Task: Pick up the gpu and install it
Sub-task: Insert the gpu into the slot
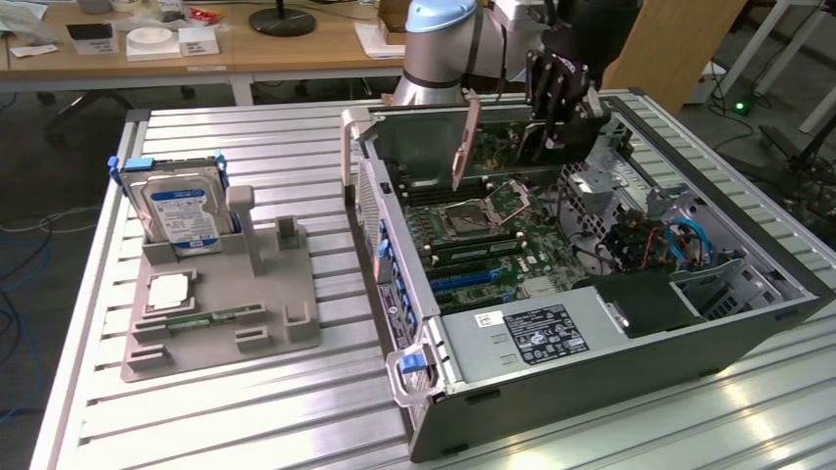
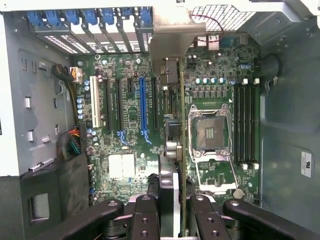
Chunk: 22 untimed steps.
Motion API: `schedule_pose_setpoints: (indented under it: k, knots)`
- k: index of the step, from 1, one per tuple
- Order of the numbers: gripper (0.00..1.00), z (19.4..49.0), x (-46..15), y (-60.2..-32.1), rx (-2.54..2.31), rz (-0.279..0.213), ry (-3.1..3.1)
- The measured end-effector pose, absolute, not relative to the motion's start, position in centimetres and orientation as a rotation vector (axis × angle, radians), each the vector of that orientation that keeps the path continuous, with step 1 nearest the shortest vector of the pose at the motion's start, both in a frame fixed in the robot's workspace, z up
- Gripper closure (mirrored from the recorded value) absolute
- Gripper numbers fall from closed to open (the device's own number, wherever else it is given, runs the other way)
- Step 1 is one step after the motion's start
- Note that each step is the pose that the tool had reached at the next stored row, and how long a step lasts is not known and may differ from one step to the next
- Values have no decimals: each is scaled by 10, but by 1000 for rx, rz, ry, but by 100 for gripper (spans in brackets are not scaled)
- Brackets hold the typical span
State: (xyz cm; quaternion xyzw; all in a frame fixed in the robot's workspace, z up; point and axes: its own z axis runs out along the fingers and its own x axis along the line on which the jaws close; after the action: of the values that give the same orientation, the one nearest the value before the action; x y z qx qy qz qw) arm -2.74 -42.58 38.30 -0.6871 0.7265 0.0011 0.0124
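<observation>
Closest to the wrist cam are the black fingers of the gripper, and they're clamped on the gpu. From here I see the card edge-on, running straight away from the fingers, with its bracket at the far end by the blue clips at the back of the case.

Below it is the motherboard. The card sits between the long blue slot on one side and the cpu socket on the other. I honestly can't tell from this angle which slot it's lined up with.

In the exterior view the gpu hangs upright from the gripper over the far end of the open case, bracket pointing down. To me it looks clear of the board, so it isn't seated.

On the exterior view's left, well away from the case, a grey holder sits on the table. It has the hard drive standing upright in it at the far end, a cpu lying flat nearer to me, and a ram stick just beside that.
</observation>
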Motion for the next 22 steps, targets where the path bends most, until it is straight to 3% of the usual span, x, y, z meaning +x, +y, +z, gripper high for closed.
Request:
schedule_pose_setpoints:
  k: [3,9,22]
  knots:
    - [72,381,-28,-426,-2138,3,2261]
    - [72,378,-28,-426,-2124,63,2223]
    - [72,370,-35,-428,-2183,65,2164]
